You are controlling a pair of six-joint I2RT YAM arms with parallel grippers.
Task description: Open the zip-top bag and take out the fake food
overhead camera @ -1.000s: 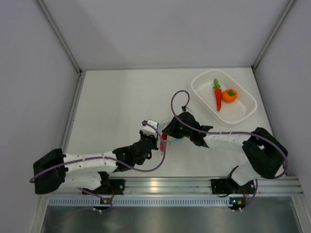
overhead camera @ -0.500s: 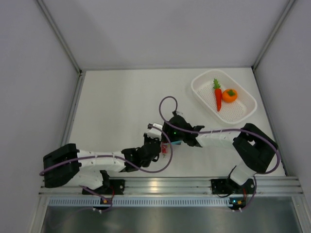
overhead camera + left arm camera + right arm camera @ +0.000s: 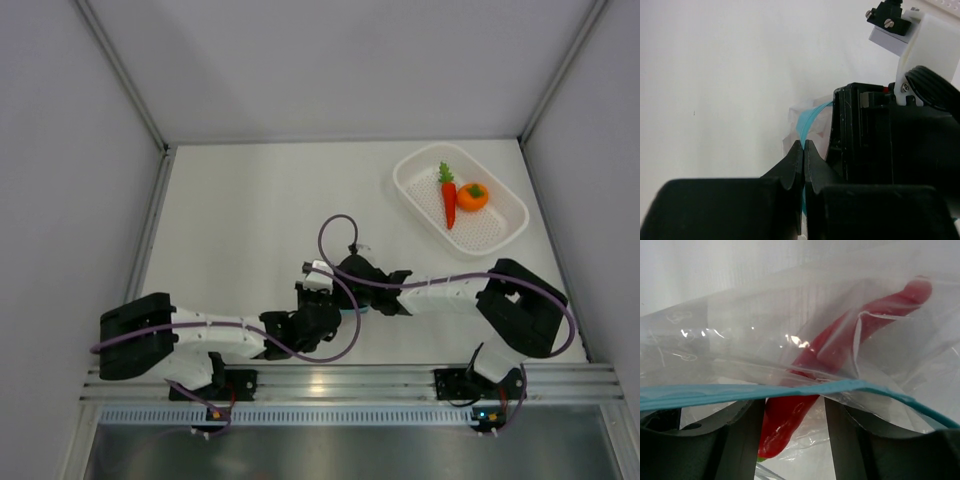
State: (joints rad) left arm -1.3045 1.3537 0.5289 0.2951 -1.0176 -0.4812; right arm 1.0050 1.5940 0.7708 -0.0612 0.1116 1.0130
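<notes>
The zip-top bag [image 3: 740, 325] is clear crinkly plastic with a light blue zip strip [image 3: 730, 392]. The red chili pepper [image 3: 840, 340] lies inside it. My left gripper [image 3: 803, 145] is shut on the blue strip at the bag's [image 3: 810, 122] edge. My right gripper [image 3: 794, 432] is open at the bag's mouth, and the chili's lower end lies between its fingers [image 3: 742, 437]. In the top view both grippers, left [image 3: 325, 305] and right [image 3: 340, 290], meet at the table's near middle and hide the bag. The carrot [image 3: 449, 200] and the orange [image 3: 472, 196] lie in the white basket [image 3: 500, 235].
The white perforated basket stands at the back right of the white table. Grey walls close in the left, right and back. The right gripper's black body [image 3: 890, 145] sits right beside my left fingers. A metal rail [image 3: 330, 382] runs along the near edge.
The right gripper and the bag have moved a little toward the near edge. The right gripper has come down lower and the left gripper has barely moved.
</notes>
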